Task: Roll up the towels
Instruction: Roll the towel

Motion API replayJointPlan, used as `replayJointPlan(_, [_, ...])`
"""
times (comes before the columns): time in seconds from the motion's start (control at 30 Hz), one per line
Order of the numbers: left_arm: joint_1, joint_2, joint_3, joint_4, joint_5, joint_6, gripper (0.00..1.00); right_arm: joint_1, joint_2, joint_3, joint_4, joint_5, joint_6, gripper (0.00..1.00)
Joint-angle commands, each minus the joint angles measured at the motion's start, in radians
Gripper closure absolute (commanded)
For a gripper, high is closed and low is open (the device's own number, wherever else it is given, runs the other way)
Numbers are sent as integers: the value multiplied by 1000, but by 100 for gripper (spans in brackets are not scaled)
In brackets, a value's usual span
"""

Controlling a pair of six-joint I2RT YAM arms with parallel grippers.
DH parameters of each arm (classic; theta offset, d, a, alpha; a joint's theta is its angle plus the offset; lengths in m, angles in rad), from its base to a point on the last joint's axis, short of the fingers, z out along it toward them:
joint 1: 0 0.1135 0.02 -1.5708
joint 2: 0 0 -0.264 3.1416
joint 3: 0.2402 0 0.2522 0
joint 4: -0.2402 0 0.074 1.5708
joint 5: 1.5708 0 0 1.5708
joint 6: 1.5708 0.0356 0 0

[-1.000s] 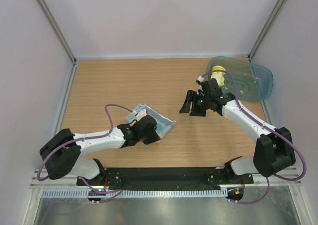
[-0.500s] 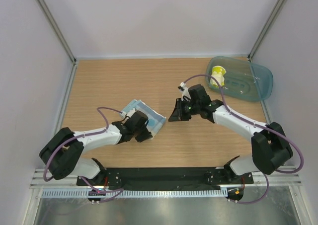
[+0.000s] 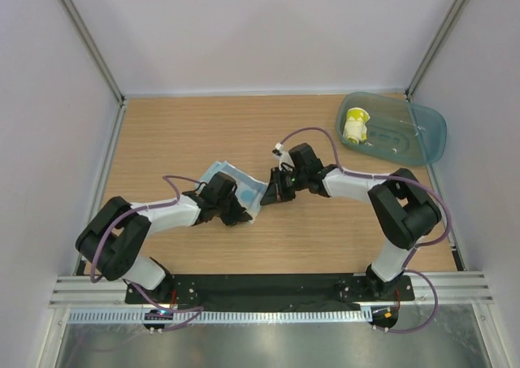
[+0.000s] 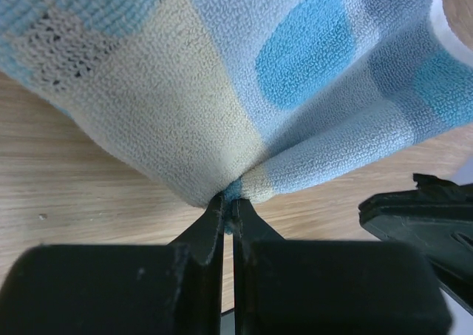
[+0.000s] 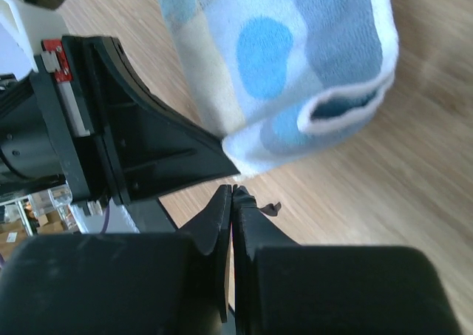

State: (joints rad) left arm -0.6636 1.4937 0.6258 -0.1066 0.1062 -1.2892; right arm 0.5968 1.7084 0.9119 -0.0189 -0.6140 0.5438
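The light blue towel (image 3: 230, 183) lies folded on the wood near the middle of the table. My left gripper (image 3: 243, 211) is shut on its near edge; in the left wrist view the fingertips (image 4: 230, 202) pinch a fold of the blue towel (image 4: 295, 91). My right gripper (image 3: 271, 192) sits just right of the towel, jaws pressed together. In the right wrist view, my right gripper (image 5: 233, 191) stops just short of the blue towel's (image 5: 295, 61) corner, with nothing between the fingers. The yellow towel (image 3: 355, 126) lies rolled up in the tray.
The translucent teal tray (image 3: 422, 136) stands at the back right. The two grippers are close together at the towel's right corner; the left gripper's black finger (image 5: 148, 143) fills the left of the right wrist view. White walls enclose the table.
My right arm has swung left over the bare wood to the blue towel's right corner and its jaws have shut. My left gripper stays shut on the towel, which shifted slightly.
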Motion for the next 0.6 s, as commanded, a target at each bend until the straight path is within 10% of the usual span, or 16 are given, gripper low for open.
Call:
replayJointPlan(0.0, [12, 59, -15, -74, -20, 53, 100, 11, 42, 65, 123, -43, 22, 94])
replayJointPlan(0.57, [32, 45, -28, -84, 21, 65, 100, -118, 372, 61, 560, -121, 179, 96])
